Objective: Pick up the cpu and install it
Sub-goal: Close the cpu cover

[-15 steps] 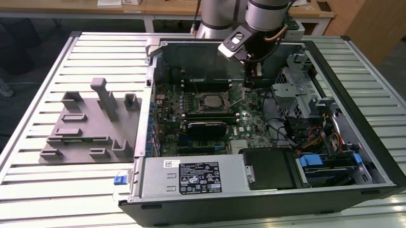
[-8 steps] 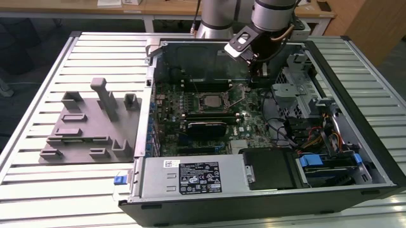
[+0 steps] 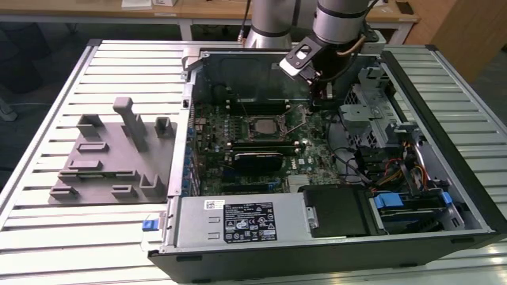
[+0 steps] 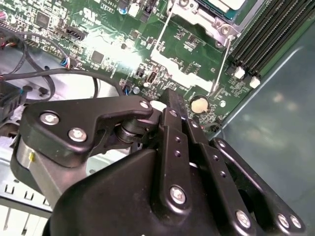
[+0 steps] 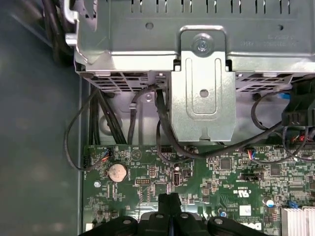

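Exterior view: the gripper [image 3: 319,98], pinched together and empty, hangs over the motherboard's [image 3: 310,155] far corner, with the cpu [image 3: 264,126] lying mid-board toward the exterior view's left.

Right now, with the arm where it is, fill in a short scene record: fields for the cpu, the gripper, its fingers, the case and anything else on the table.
cpu: flat in the socket, mid-board
gripper: low over the board inside the case, to the exterior view's right of the cpu, apart from it
fingers: shut, nothing seen between them
case: open, lying on the table
fixture: grey, on the table at the exterior view's left of the case
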